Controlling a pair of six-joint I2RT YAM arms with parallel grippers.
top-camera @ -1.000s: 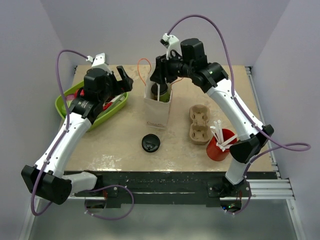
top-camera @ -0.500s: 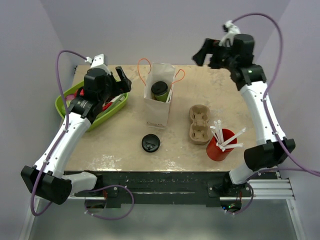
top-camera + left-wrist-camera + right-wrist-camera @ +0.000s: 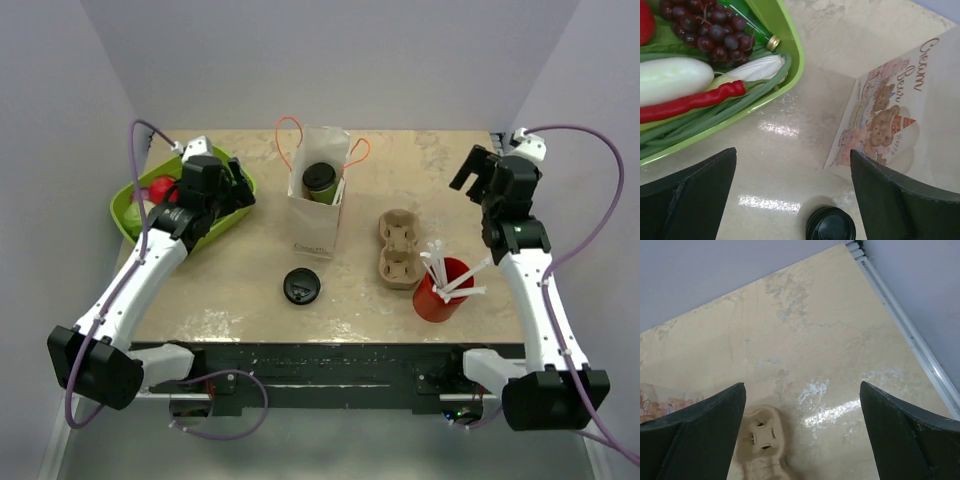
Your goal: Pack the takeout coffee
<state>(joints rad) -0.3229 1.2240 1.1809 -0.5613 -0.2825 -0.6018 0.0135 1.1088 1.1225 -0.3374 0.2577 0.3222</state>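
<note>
The takeout coffee (image 3: 319,182), a small green cup with a black lid, stands inside the white paper bag (image 3: 314,225) at the table's middle back. The bag's printed side also shows in the left wrist view (image 3: 900,120). My left gripper (image 3: 235,180) is open and empty over the green tray's right end, left of the bag. My right gripper (image 3: 476,168) is open and empty, raised over the table's right back part, far from the bag. In the right wrist view, bare table and part of the cardboard cup carrier show between my fingers (image 3: 685,440).
A loose black lid (image 3: 301,286) lies in front of the bag, also in the left wrist view (image 3: 830,225). A cardboard cup carrier (image 3: 400,246) and a red cup with white straws (image 3: 440,290) stand at right. A green tray (image 3: 225,215) of vegetables sits at left.
My right arm opened its gripper fully, came down a little and swung away to the right. My left arm drew back slightly toward the tray.
</note>
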